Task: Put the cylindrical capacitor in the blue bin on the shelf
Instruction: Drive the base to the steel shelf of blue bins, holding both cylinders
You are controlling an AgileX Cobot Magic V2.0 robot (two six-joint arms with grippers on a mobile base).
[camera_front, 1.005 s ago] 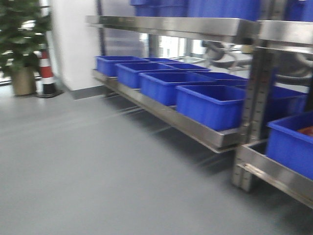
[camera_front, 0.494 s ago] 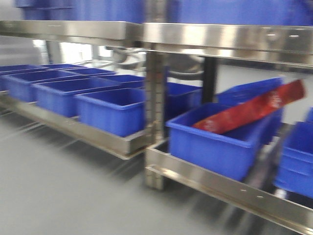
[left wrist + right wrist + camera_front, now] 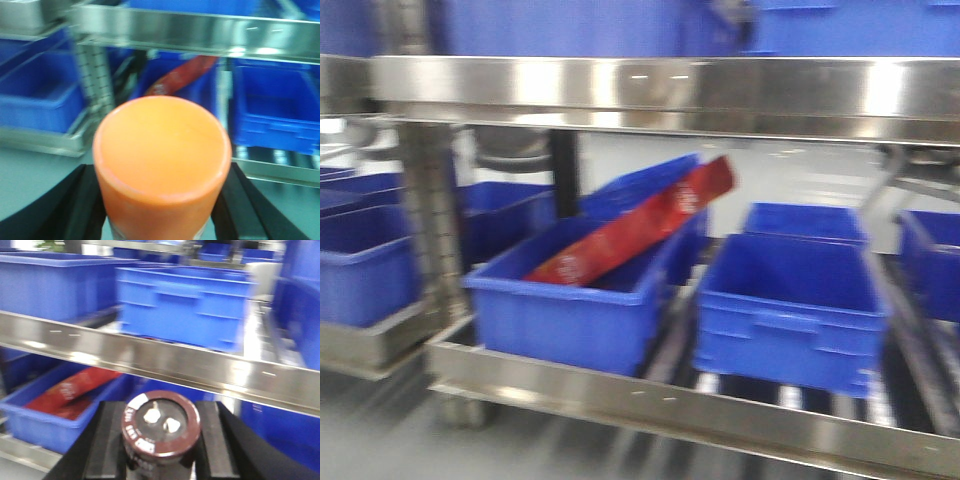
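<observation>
Brown, squat cylindrical capacitor [image 3: 161, 424] fills right claw [image 3: 161, 442].

Ahead of the left gripper [image 3: 161, 205] stands the shelf [image 3: 650, 90], all stainless steel. Its wide upper rail runs above the gripper and catches bright streaks of light (every view is blurred). A perforated upright post [image 3: 430, 230] rises beyond the gripper, to its left. Lower down, a second rail [image 3: 670, 405] fronts the roller tracks [image 3: 790, 395]. A pale wall [image 3: 800, 170] shows behind the levels, and grey floor [image 3: 370, 440] lies below the gripper.
</observation>
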